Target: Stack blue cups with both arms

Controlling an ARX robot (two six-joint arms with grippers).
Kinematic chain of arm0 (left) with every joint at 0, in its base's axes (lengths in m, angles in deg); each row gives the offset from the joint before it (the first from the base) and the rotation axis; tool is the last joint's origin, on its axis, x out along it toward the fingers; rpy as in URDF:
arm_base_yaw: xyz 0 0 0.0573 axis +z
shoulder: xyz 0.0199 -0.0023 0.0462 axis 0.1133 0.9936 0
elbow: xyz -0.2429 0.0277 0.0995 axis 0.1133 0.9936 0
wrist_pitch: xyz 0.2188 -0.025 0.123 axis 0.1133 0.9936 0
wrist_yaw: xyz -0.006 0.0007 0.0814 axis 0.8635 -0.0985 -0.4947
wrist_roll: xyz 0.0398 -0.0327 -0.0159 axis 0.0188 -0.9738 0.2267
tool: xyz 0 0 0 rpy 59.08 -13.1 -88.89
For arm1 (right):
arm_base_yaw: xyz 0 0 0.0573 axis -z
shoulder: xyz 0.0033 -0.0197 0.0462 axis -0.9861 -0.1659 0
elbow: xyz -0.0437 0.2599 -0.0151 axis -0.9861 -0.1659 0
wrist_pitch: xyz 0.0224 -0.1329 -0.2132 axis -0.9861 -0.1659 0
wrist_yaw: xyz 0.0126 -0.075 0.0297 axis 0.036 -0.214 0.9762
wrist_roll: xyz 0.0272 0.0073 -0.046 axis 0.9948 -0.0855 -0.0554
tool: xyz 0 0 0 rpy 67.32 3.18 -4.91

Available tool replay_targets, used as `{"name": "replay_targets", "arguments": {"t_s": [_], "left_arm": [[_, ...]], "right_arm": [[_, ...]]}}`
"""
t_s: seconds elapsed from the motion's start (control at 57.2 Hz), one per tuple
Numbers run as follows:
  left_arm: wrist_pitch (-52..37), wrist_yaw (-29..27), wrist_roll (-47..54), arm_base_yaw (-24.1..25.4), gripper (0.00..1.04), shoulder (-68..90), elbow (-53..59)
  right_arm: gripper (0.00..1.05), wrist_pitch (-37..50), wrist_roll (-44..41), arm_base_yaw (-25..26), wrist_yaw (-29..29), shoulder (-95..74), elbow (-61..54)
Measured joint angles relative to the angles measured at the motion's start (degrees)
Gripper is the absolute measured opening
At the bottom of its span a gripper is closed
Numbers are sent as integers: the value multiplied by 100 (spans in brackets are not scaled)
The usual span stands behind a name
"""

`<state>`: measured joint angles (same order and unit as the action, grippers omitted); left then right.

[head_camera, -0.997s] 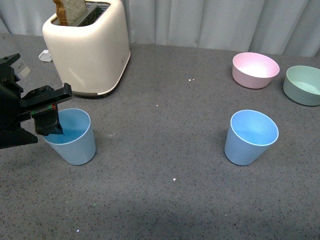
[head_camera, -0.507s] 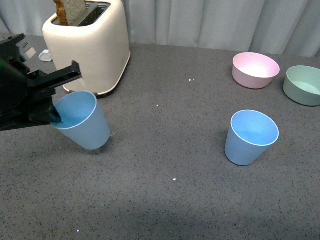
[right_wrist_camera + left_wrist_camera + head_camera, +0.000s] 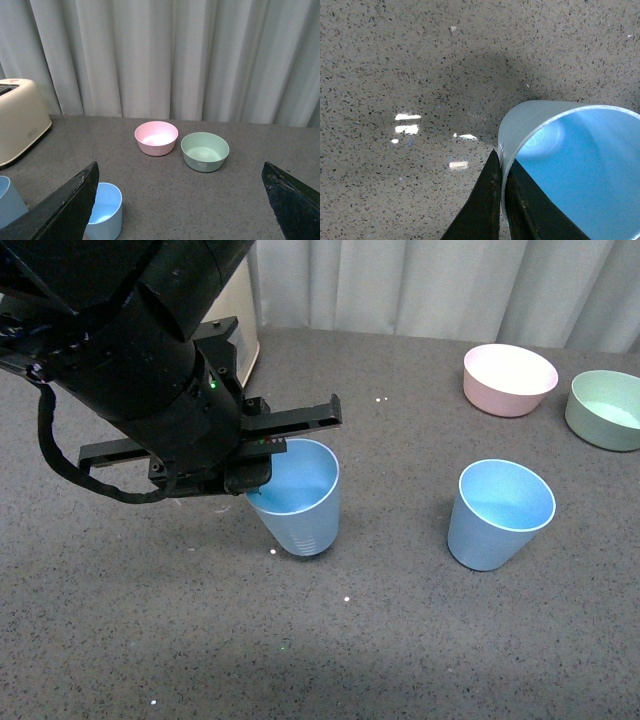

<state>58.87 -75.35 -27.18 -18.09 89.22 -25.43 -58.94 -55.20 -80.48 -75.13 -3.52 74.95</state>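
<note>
In the front view my left gripper (image 3: 262, 476) is shut on the rim of a light blue cup (image 3: 300, 505), which hangs tilted, low over the table's middle. The left wrist view shows one black finger (image 3: 480, 210) outside the rim and the other inside this blue cup (image 3: 580, 165), with the left gripper (image 3: 501, 170) pinching the wall. The second blue cup (image 3: 498, 515) stands upright to the right, apart from the held one. My right gripper (image 3: 180, 175) is open and high above the table, and that second cup (image 3: 105, 212) sits beside one of its fingers (image 3: 65, 210). The front view does not show the right arm.
A pink bowl (image 3: 510, 380) and a green bowl (image 3: 603, 410) stand at the back right. The cream toaster (image 3: 245, 335) at the back left is mostly hidden behind my left arm. Grey curtains hang behind the table.
My left arm has lifted the cup from the left side near the toaster and carried it right, toward the middle. The second cup and the bowls have not moved.
</note>
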Motion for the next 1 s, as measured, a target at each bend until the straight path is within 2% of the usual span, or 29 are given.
{"name": "replay_targets", "arguments": {"t_s": [0.524, 0.787, 0.997], "left_arm": [[162, -68, -118, -107, 5, 273, -188], [157, -11, -258, -105, 62, 190, -197], [90, -153, -365, -13, 93, -243, -160]], "right_arm": [[95, 2, 0, 0, 0, 0, 0], [95, 2, 0, 0, 0, 0, 0], [95, 2, 0, 0, 0, 0, 0]]}}
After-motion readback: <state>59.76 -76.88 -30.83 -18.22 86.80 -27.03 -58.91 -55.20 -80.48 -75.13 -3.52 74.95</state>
